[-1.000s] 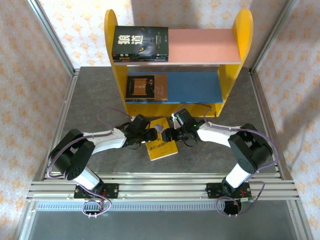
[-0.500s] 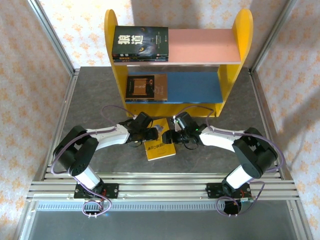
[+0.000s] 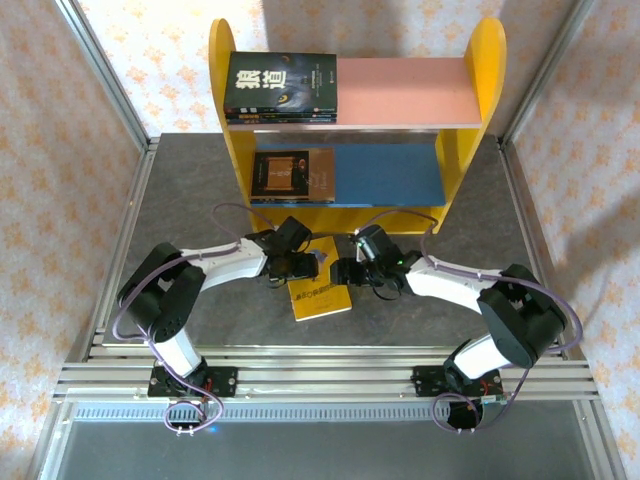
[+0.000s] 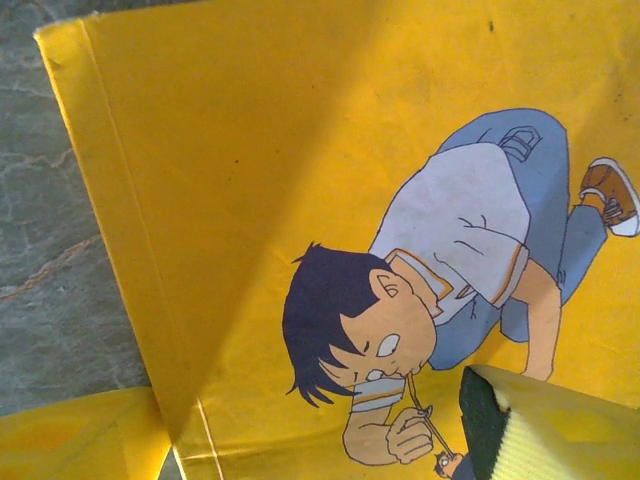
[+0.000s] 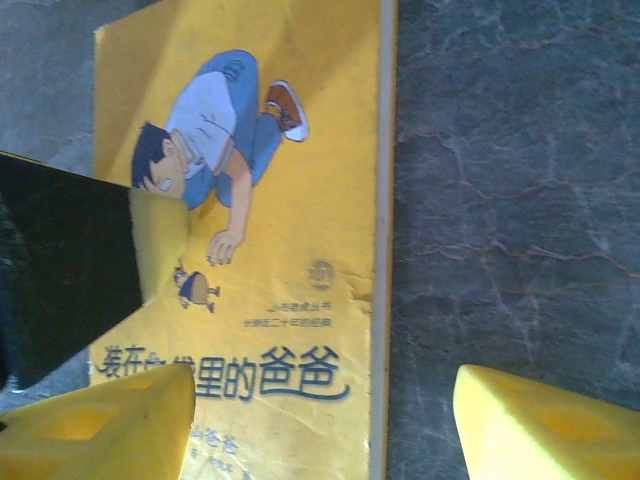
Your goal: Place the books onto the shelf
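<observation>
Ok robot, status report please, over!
Left gripper open, right gripper open, both over the yellow book. Book on table, not shelved. Nothing blocks the shelf.

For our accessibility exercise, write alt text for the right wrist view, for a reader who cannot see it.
A yellow book with a cartoon boy and a blue Chinese title lies on a grey marbled table. The right gripper is open above it, one yellow finger over the cover, the other over the table.
</observation>
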Available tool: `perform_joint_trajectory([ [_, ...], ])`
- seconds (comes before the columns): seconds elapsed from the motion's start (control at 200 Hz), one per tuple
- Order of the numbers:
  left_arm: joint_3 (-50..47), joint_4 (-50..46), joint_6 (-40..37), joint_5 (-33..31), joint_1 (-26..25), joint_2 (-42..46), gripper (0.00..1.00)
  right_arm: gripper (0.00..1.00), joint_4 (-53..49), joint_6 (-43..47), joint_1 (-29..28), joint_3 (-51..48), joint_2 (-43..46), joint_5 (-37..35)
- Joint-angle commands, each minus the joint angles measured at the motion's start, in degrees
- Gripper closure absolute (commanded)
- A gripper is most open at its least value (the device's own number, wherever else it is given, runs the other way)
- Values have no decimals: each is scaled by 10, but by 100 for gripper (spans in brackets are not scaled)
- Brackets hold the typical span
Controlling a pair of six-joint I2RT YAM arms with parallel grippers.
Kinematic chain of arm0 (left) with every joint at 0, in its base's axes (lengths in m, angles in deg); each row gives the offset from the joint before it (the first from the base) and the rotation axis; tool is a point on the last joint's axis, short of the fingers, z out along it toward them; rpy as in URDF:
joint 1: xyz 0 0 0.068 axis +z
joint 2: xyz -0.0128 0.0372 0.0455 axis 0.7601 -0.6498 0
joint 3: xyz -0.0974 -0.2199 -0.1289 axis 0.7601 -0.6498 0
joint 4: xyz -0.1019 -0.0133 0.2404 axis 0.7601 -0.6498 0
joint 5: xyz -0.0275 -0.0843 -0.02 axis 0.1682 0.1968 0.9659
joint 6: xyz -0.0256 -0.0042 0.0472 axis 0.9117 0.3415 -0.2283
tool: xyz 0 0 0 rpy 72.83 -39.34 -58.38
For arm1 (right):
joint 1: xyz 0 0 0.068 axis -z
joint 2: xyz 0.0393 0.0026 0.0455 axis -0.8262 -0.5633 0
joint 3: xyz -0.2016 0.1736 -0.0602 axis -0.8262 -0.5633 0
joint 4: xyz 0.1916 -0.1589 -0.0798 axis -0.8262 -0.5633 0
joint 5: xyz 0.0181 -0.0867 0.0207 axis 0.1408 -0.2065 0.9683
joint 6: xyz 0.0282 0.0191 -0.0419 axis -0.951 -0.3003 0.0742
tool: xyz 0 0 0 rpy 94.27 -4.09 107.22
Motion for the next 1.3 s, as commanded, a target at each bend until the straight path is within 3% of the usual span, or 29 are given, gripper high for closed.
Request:
perform_joint_trajectory([
  [0.0,37,254,-24,71,-5,-55,26,31,-8,-7,1,-8,15,-29],
  [0.986,49,239,-47,67,-5,-36,26,31,3,-6,4,30,-41,-10],
  [1.296,49,96,-69,-44,-4,-2,26,30,-22,-13,4,49,-58,-38],
])
